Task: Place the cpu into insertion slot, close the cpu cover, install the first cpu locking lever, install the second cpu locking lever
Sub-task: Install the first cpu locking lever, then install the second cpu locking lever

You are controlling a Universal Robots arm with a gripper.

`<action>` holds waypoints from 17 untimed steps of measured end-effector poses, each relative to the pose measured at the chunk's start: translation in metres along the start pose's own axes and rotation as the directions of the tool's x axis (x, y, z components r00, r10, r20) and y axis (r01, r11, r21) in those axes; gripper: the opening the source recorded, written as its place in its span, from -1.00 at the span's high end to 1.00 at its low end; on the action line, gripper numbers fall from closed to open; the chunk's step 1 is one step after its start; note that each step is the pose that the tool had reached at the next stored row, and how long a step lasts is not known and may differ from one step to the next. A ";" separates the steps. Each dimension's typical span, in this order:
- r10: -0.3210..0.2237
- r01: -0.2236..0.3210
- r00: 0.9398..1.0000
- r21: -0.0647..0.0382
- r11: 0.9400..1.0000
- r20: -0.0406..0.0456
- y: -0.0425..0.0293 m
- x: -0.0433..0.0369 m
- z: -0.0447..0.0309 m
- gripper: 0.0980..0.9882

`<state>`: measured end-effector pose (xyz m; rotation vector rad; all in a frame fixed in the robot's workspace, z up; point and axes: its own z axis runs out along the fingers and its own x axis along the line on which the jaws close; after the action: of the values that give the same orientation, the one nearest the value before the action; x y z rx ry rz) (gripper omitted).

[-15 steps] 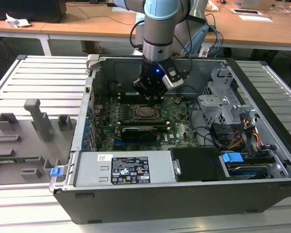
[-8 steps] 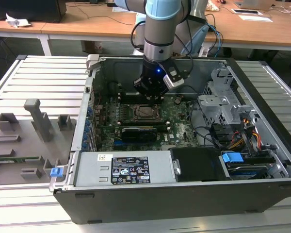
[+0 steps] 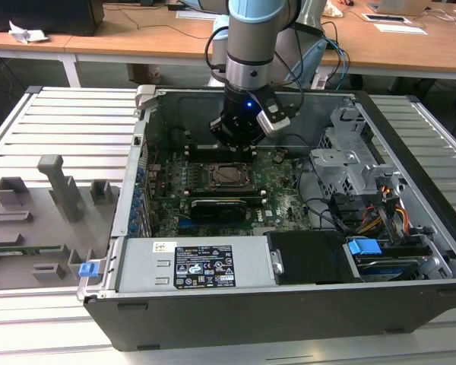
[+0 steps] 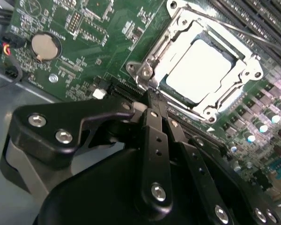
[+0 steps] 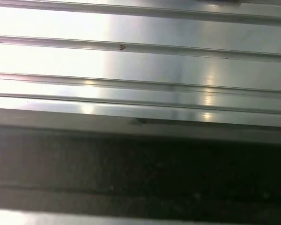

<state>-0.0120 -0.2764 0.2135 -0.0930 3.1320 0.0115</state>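
Observation:
The cpu (image 4: 201, 65), a pale silvery square, lies in the insertion slot (image 3: 229, 176) on the green board inside the open computer case. The cpu cover (image 4: 180, 28), a metal frame, lies down around the chip, whose face shows through the cut-out. A thin metal lever rod (image 4: 246, 33) runs along one side of the socket. My gripper (image 4: 151, 99) hangs just above the board at a corner of the socket, close to a frame screw (image 4: 145, 72). Its black fingers (image 4: 155, 136) meet at the tip with nothing between them. In the exterior view the gripper (image 3: 234, 148) stands at the socket's far edge.
A coin battery (image 4: 45, 45) sits on the board. A long black card slot (image 3: 220, 205) lies nearer the camera than the socket. A metal drive cage (image 3: 349, 152) and cables (image 3: 365, 217) fill the exterior view's right. Grey fixtures (image 3: 57, 190) stand on the ribbed table (image 5: 131, 61).

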 end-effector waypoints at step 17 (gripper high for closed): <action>0.000 0.000 1.000 0.001 1.000 0.000 -0.0107 0.0007 -0.0001 0.98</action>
<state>-0.0120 -0.2871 0.2135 -0.0929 3.1322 0.0095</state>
